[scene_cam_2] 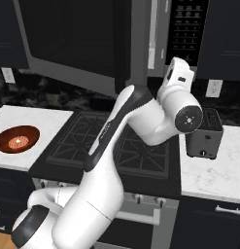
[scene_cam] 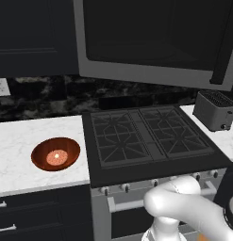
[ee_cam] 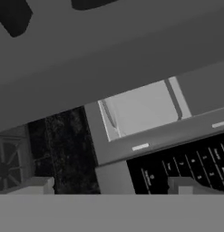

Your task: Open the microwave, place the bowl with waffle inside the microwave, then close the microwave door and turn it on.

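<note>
The microwave (scene_cam_2: pixel 160 34) hangs above the stove, its black button panel (scene_cam_2: pixel 187 29) at the right. Its door (scene_cam: pixel 151 37) stands swung open, dark glass in a grey frame, with the black handle bar (scene_cam: pixel 224 52) at its free edge. My gripper (ee_cam: pixel 114 188) is open, nothing between its fingertips (ee_cam: pixel 38 185). It is up by the open front, looking at the light grey interior (ee_cam: pixel 140 108) and the button panel (ee_cam: pixel 186 167). The arm's hand (scene_cam_2: pixel 179 74) is raised just below the panel. The reddish-brown bowl (scene_cam: pixel 55 154) rests on the left counter with the waffle (scene_cam: pixel 56 157) in it.
A black gas stove (scene_cam: pixel 146 136) lies under the microwave. A small grey toaster (scene_cam: pixel 214 110) stands on the right counter (scene_cam_2: pixel 214 175). Dark cabinets flank the microwave, and the white marble counter (scene_cam: pixel 23 136) carries the bowl at the left.
</note>
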